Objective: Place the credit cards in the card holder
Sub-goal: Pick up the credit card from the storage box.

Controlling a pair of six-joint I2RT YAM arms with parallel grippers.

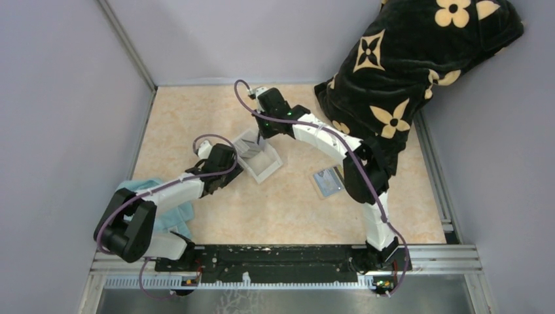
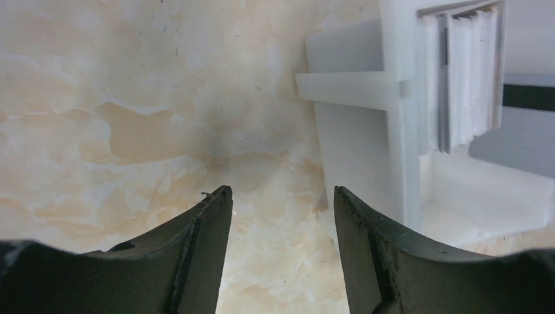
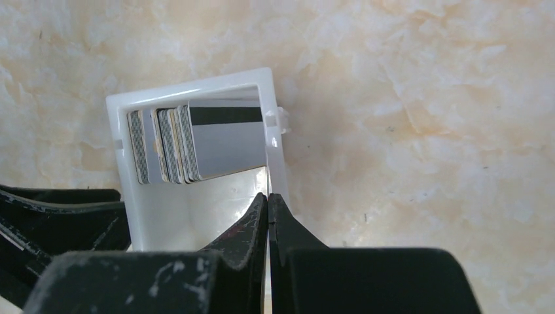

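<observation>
The step in hand is judged to be the first one, the taking of a card from the store, since the credit cards (image 3: 219,140) are seen standing on edge, packed side by side, inside the white tray (image 3: 190,88) near the middle of the worktop (image 1: 288,209), and none can be seen at the card holder (image 1: 327,182). The card holder lies flat on the worktop well apart from the tray, beside the right arm, with what seems to be its blue-grey lining turned up. The right tool (image 3: 268,196) is pressed together, with its tips raised above the tray. Whether anything thin, such as a card, is nipped between the tips cannot be told. The left tool (image 2: 281,193) is spread over bare worktop just beside the tray's outer wall, with nothing between its fingers. For the next move, the right tool would need to carry a card away from the tray and pass it to the left tool. The card would then have to be taken by the left tool. A light tray and close-packed cards are judged the main risk.
</observation>
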